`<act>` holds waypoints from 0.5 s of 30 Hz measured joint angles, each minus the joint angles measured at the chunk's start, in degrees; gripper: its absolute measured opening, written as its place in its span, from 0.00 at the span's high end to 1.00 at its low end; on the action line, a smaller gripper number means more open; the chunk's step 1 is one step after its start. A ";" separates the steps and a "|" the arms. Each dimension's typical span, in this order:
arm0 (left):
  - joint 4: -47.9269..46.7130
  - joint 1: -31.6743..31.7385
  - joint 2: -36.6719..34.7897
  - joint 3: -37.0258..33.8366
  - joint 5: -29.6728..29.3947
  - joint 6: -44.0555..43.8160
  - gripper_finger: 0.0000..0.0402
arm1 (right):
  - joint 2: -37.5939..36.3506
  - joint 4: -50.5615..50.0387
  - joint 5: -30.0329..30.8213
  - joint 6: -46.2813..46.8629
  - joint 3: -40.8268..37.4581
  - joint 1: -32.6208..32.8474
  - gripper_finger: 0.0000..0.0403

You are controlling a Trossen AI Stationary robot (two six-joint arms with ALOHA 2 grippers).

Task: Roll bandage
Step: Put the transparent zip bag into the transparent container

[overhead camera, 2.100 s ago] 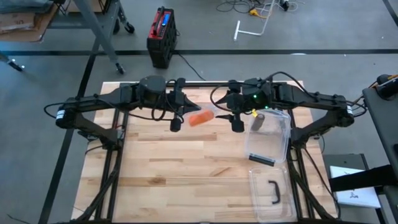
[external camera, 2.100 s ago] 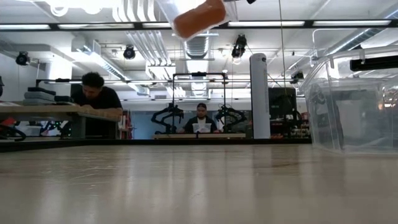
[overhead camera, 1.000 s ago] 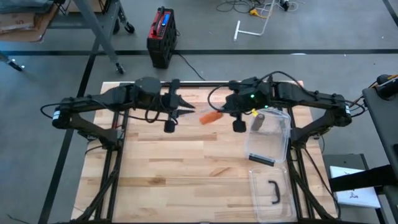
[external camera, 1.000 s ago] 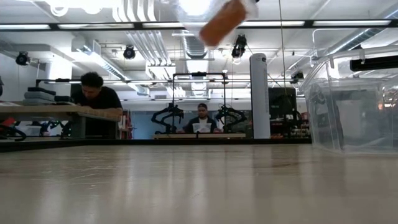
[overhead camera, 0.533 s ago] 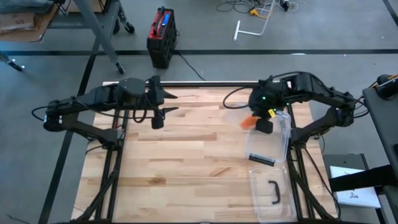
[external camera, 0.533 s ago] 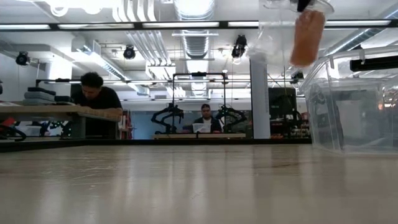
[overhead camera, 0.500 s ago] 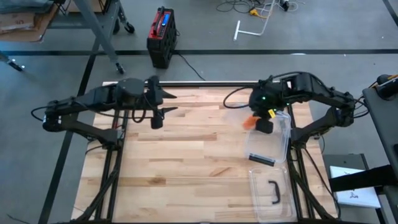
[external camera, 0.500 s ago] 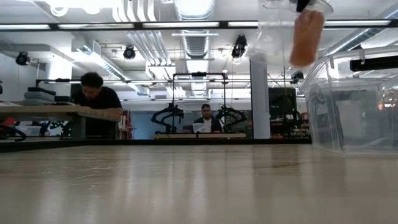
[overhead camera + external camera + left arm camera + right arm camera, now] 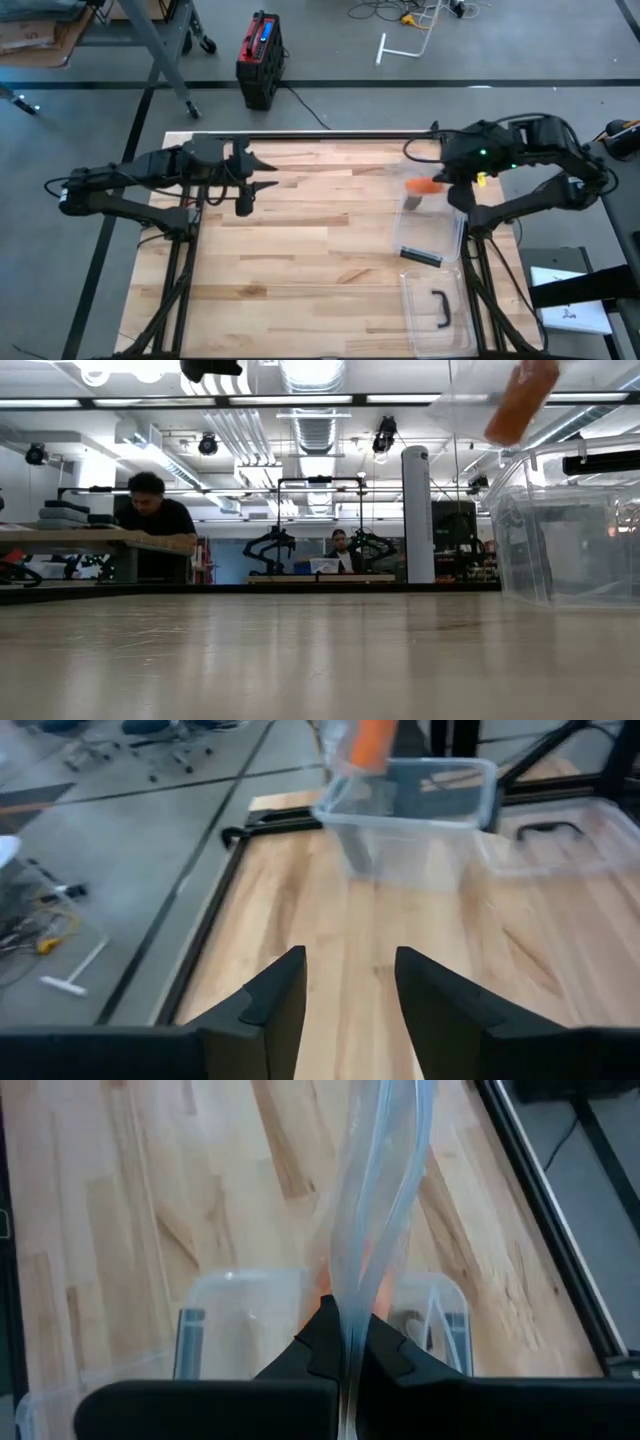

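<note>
An orange bandage roll (image 9: pixel 425 185) sits inside a clear plastic bag (image 9: pixel 378 1190), held up in the air over the far end of a clear bin (image 9: pixel 436 228). My right gripper (image 9: pixel 452 183) is shut on the bag. In the low view the roll (image 9: pixel 522 400) hangs tilted above the bin's rim (image 9: pixel 560 450). My left gripper (image 9: pixel 268 176) stands open at the far left of the table with nothing between its fingers (image 9: pixel 270 1000), pointing toward the bin (image 9: pixel 420 810). My right gripper pinches the bag's bunched clear plastic (image 9: pixel 350 1295) between its two shut fingers; how many layers, I cannot tell. The bag stretches away from the fingertips with the roll (image 9: pixel 385 1285) showing orange through it. Bag and roll are lifted clear of the table and the bin.
In the bin lies a grey piece (image 9: pixel 413 200). The bin's clear lid with a black handle (image 9: pixel 440 310) lies near the right front corner. A black rail (image 9: pixel 320 134) runs along the table's far edge. People sit in the room beyond.
My left gripper has opened, let go of the bag and drawn back toward the table's left edge. My right gripper has carried the bag with the roll toward the right edge, from the table's far middle to above the bin; the roll has swung and tipped.
</note>
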 joint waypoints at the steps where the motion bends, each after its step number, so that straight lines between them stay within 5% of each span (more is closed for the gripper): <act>1: 0.29 0.00 -0.29 -0.78 0.88 0.00 0.64 | -1.13 0.02 0.08 0.32 -1.13 -0.02 1.00; 15: 5.16 0.00 0.99 -3.77 2.34 0.76 0.71 | -13.12 0.07 0.76 5.37 -20.19 -0.31 1.00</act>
